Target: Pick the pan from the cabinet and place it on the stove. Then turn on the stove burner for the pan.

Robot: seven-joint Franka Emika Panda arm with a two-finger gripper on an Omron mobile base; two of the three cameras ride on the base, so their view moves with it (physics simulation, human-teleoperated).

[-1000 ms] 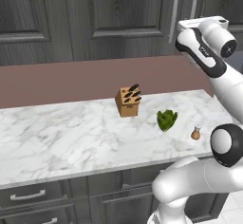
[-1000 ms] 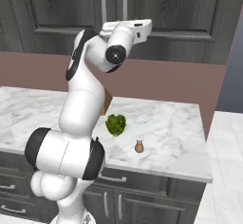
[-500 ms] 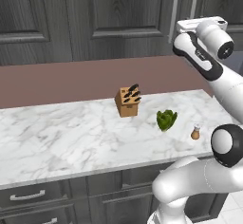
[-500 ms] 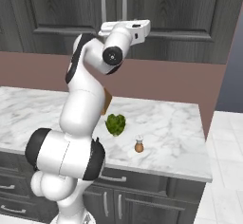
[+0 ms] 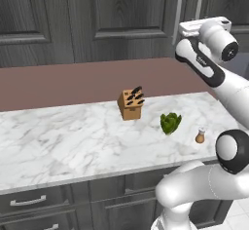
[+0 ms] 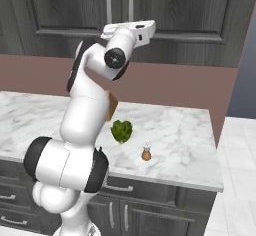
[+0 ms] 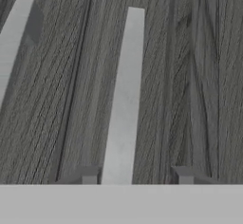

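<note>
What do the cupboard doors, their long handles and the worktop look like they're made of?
Cabinet: apparently dark grey wood, matte, with visible grain.
Bar handle: probably brushed metal, pale silver and smooth.
Counter: looks like polished marble, white with grey veins.

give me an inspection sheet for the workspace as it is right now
surface: white marble counter, drawer fronts below it.
job's things: cabinet doors shut; two silver bar handles side by side, the nearer handle straight ahead of the hand. pan, stove and burner: nothing seen.
clutter: knife block, green leafy vegetable and small brown shaker on the counter, all standing apart.
grippers: gripper raised at the cabinet door, open, fingertips either side of the handle's line; contact cannot be told.
cables: nothing seen.
surroundings: reddish-brown wall strip between counter and cabinets; pale tiled floor past the counter's end.
</note>
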